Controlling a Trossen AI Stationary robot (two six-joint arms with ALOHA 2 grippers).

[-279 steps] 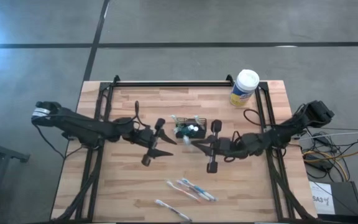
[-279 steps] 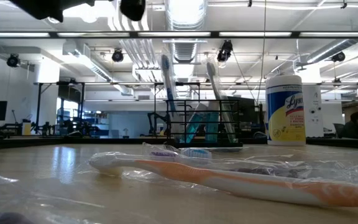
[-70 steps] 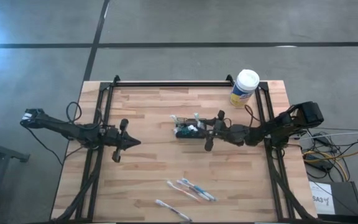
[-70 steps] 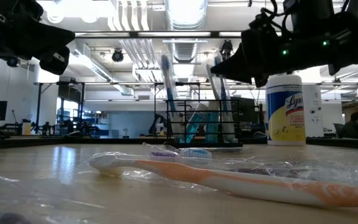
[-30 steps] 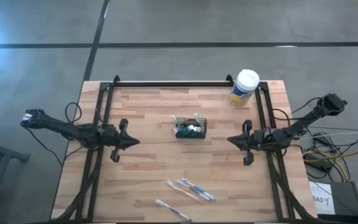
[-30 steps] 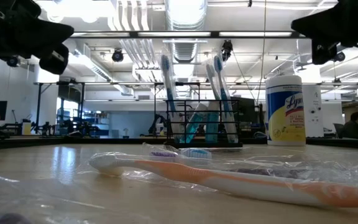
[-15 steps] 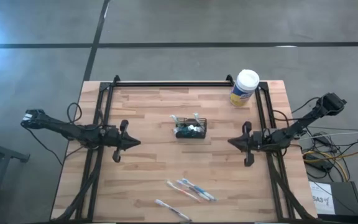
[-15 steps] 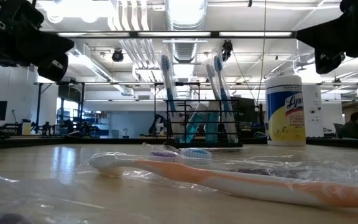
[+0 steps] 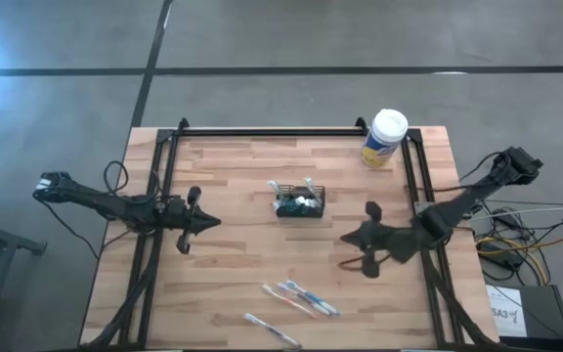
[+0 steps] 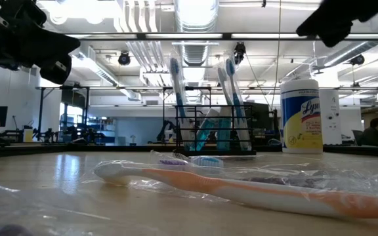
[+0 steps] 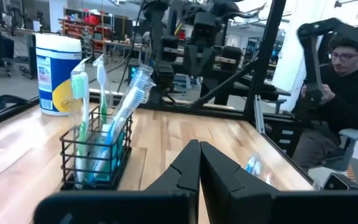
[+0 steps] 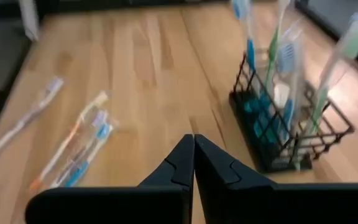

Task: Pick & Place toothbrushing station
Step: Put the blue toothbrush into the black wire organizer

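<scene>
1. Caddy first: the toothbrushing station (image 9: 300, 202), a black wire caddy holding upright toothbrushes, stands near the middle of the wooden table (image 9: 233, 264), its long axis across the table, from one arm's side toward the other's.
2. The right tool (image 9: 352, 239) hangs over the table on the near-right side of the caddy, apart from it. In the right wrist view its two fingers lie together with no gap, and they hold nothing.
3. From that tool the caddy lies ahead and off to one side, and the tool's nose points between the caddy and the loose wrapped toothbrushes (image 9: 299, 297) at the table's near edge.
4. The left tool (image 9: 203, 223) waits at the table's left side, fingers also pressed together and empty. Its wrist view looks straight along the table at the caddy's short end (image 11: 96, 149).
5. The right arm looks nearer to the caddy than the left, so I judge it the likelier one for any coming reach. It would need to part its fingers before gripping anything.
6. A round wipes canister (image 9: 385, 137) stands at the far right corner, well apart from the caddy and out of either tool's way.
7. A seated person (image 11: 347, 99) shows beyond the table in the left wrist view.
</scene>
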